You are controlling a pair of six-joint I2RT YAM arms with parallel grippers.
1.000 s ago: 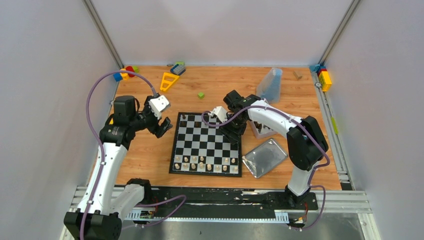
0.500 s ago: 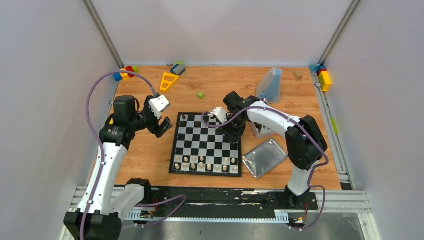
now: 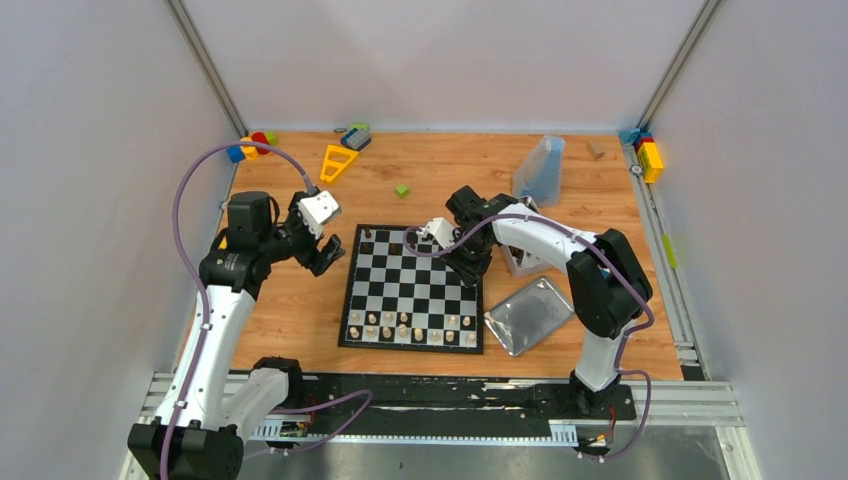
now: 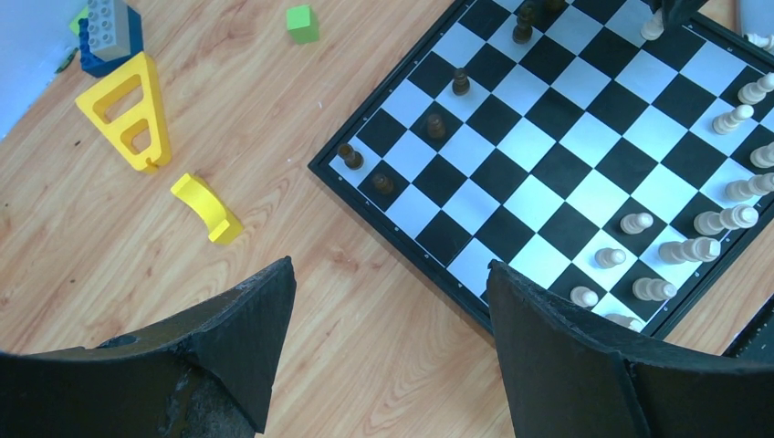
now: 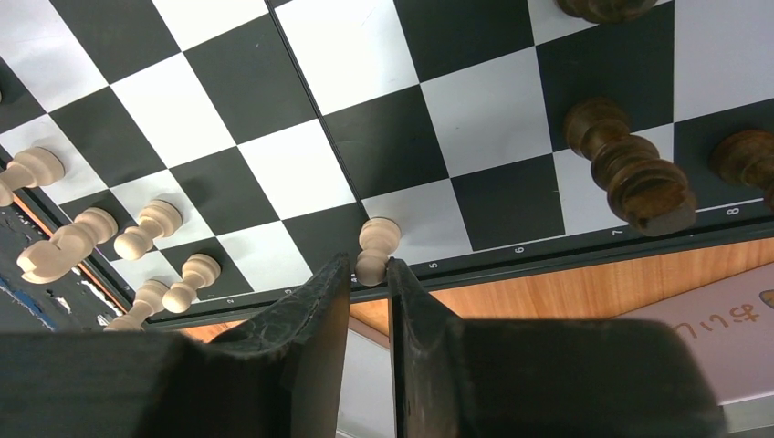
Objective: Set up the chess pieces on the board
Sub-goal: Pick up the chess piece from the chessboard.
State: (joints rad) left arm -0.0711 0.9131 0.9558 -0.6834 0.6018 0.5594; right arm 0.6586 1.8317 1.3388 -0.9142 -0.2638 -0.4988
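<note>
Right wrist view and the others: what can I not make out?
Right wrist view: the cream pawn's foot shows beyond the right hand's fingers; touching the board or not, unclear.
Top view: the right arm covers the board's far right corner; pieces too small to name.
Left wrist view: the top and right edges cut off the board.

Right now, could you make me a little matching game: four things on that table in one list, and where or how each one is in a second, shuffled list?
Things:
1. left claw
2. right claw
3. metal tray
4. green cube

Places or states:
A. lies flat on the wood, right of the board
B. shut on a cream pawn at the board's edge
C. open, off the board's left side
D. sits on the wood beyond the board's far edge

Pairs: 1-C, 2-B, 3-A, 4-D
</note>
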